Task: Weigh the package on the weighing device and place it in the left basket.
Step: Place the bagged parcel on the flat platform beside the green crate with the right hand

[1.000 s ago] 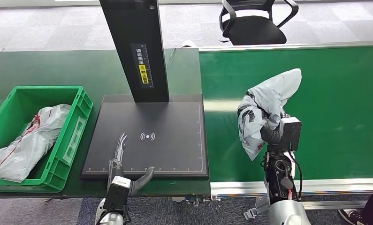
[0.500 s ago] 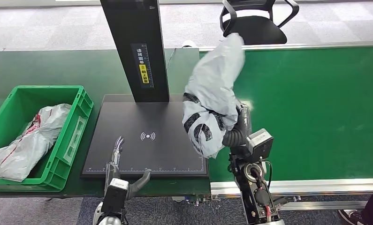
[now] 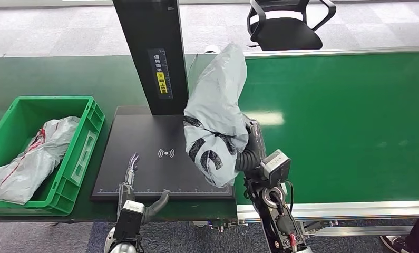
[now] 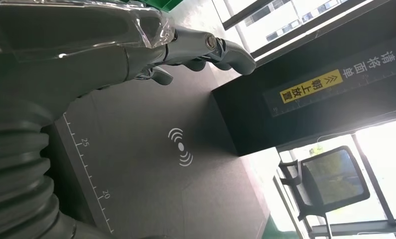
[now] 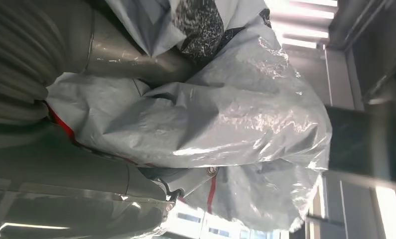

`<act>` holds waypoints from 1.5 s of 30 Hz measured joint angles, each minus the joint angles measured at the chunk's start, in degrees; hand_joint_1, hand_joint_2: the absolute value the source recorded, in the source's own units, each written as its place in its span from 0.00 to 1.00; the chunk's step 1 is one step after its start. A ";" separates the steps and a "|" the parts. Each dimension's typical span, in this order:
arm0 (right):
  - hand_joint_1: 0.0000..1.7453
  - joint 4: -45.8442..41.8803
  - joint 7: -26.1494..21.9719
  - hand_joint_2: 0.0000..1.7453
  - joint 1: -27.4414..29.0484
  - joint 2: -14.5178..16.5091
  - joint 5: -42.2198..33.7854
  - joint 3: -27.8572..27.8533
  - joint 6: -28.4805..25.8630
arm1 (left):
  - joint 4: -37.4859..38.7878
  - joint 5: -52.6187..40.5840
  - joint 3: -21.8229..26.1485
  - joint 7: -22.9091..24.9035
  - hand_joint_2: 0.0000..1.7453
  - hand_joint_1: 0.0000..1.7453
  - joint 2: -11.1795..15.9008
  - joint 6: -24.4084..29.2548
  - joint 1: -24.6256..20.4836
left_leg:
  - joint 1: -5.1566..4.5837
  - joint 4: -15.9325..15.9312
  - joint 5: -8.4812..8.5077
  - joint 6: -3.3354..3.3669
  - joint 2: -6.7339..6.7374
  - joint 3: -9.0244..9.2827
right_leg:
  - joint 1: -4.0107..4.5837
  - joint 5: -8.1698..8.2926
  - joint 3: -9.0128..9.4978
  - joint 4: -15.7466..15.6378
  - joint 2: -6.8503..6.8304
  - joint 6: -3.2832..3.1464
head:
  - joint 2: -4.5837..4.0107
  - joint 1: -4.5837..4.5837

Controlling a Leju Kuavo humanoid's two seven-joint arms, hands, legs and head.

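Right hand (image 3: 247, 150) grips crinkled plastic package (image 3: 216, 113).

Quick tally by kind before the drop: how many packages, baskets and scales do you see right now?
Grey packages: 2, one held by the right hand above the platform, one lying in the basket
Green baskets: 1
Weighing devices: 1
Total: 4
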 joint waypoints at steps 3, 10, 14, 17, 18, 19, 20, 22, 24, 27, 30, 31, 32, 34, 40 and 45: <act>1.00 4.20 0.01 1.00 -1.29 0.28 2.01 2.72 2.15 | 0.04 -0.18 0.00 -0.10 1.00 0.00 -0.01 0.12 -0.02 | 0.00 0.00 0.00 0.00 0.01 0.01 | 0.01 0.00 0.00 0.00 0.04 0.00 | 0.00 0.00; 0.98 16.20 0.02 1.00 -5.56 0.98 4.95 8.34 1.08 | 0.21 0.08 0.00 -0.20 1.00 0.00 0.00 0.88 -0.04 | -0.01 0.01 0.01 0.00 -0.05 0.00 | 0.00 0.00 0.02 0.00 0.01 0.00 | 0.00 0.01; 0.96 22.71 0.02 1.00 -8.07 1.64 5.18 8.94 0.22 | 0.45 0.09 0.00 -0.21 1.00 0.00 0.00 1.16 -0.08 | -0.01 0.02 0.01 0.00 -0.06 0.00 | -0.01 0.00 0.00 0.00 0.01 0.00 | 0.00 0.00; 0.86 26.21 0.03 1.00 -9.28 1.84 5.16 8.93 0.01 | 0.67 0.09 0.00 -0.21 1.00 0.00 0.00 1.18 -0.14 | 0.00 0.02 0.01 0.00 -0.05 -0.01 | 0.00 0.00 -0.01 0.00 0.02 0.00 | 0.00 0.01; 0.62 27.20 0.08 1.00 -9.58 1.91 5.15 8.92 -0.08 | 0.76 0.08 0.00 -0.20 1.00 0.00 0.00 1.18 -0.17 | 0.00 0.02 0.01 0.00 -0.04 -0.01 | 0.00 0.00 -0.02 0.00 0.02 0.00 | 0.00 0.01; 0.38 28.18 0.19 1.00 -9.86 1.98 5.18 8.90 -0.17 | 0.88 0.08 0.00 -0.19 1.00 0.00 0.00 1.19 -0.21 | 0.00 0.02 0.01 0.00 -0.04 -0.01 | 0.00 0.00 -0.02 0.00 0.02 0.00 | 0.00 0.01; 0.15 29.09 0.41 1.00 -10.11 2.05 5.30 8.89 -0.30 | 1.02 0.08 0.00 -0.15 1.00 0.00 0.00 1.20 -0.25 | 0.00 0.02 0.01 0.00 -0.04 -0.01 | 0.00 0.00 -0.02 0.00 0.02 0.00 | 0.00 0.01; 0.00 30.60 1.11 1.00 -10.50 2.18 5.67 8.86 -0.70 | 1.29 0.09 -0.01 -0.06 1.00 0.00 0.00 1.24 -0.32 | 0.00 0.02 0.01 0.00 -0.04 -0.01 | 0.00 0.00 -0.02 0.00 0.02 0.00 | 0.00 0.01; 0.00 31.95 2.16 1.00 -10.80 2.34 6.10 8.72 -1.39 | 1.53 0.09 -0.02 0.02 1.00 0.00 0.01 1.32 -0.37 | 0.00 0.02 0.01 0.00 -0.04 -0.01 | 0.00 0.00 -0.02 0.00 0.02 0.00 | 0.00 0.01; 0.00 33.70 4.13 1.00 -11.29 2.66 6.43 8.09 -2.84 | 1.78 0.10 -0.03 0.08 1.00 0.00 0.02 1.53 -0.40 | 0.00 0.02 0.01 0.00 -0.04 -0.01 | 0.00 0.00 -0.02 0.00 0.02 0.00 | 0.00 0.01; 0.00 34.81 5.21 1.00 -11.92 2.92 6.51 7.37 -3.70 | 1.91 0.15 -0.04 0.10 1.00 0.00 0.02 1.83 -0.42 | 0.00 0.02 0.01 0.00 -0.04 -0.01 | 0.00 0.00 -0.02 0.00 0.02 0.00 | 0.00 0.01; 0.00 35.07 5.32 1.00 -12.07 2.98 6.52 7.22 -3.79 | 1.93 0.15 -0.04 0.11 1.00 0.00 0.02 1.87 -0.42 | 0.00 0.02 0.01 0.00 -0.04 -0.01 | 0.00 0.00 -0.02 0.00 0.02 0.00 | 0.00 0.01; 0.00 35.28 5.37 1.00 -12.17 3.03 6.53 7.08 -3.84 | 1.95 0.15 -0.04 0.11 1.00 0.00 0.02 1.88 -0.42 | 0.00 0.02 0.01 0.00 -0.04 -0.01 | 0.00 0.00 -0.02 0.00 0.02 0.00 | 0.00 0.01; 0.00 35.59 5.40 1.00 -12.29 3.09 6.55 6.92 -3.86 | 1.96 0.16 -0.04 0.11 1.00 0.00 0.02 1.88 -0.42 | 0.00 0.02 0.01 0.00 -0.04 -0.01 | 0.00 0.00 -0.03 0.00 0.02 0.00 | 0.00 0.01; 0.00 36.36 5.40 1.00 -12.53 3.11 6.55 6.84 -3.86 | 2.01 0.24 -0.04 0.11 1.00 0.00 0.02 1.88 -0.44 | 0.00 0.02 0.01 0.00 -0.04 -0.01 | 0.00 0.00 -0.02 0.00 0.02 0.00 | 0.00 0.01; 0.00 36.74 5.40 1.00 -12.57 3.13 6.55 6.83 -3.86 | 2.03 0.25 -0.04 0.11 1.00 0.00 0.02 1.88 -0.44 | 0.00 0.02 0.01 0.00 -0.04 -0.01 | 0.00 0.00 -0.02 0.00 0.02 0.00 | 0.00 0.01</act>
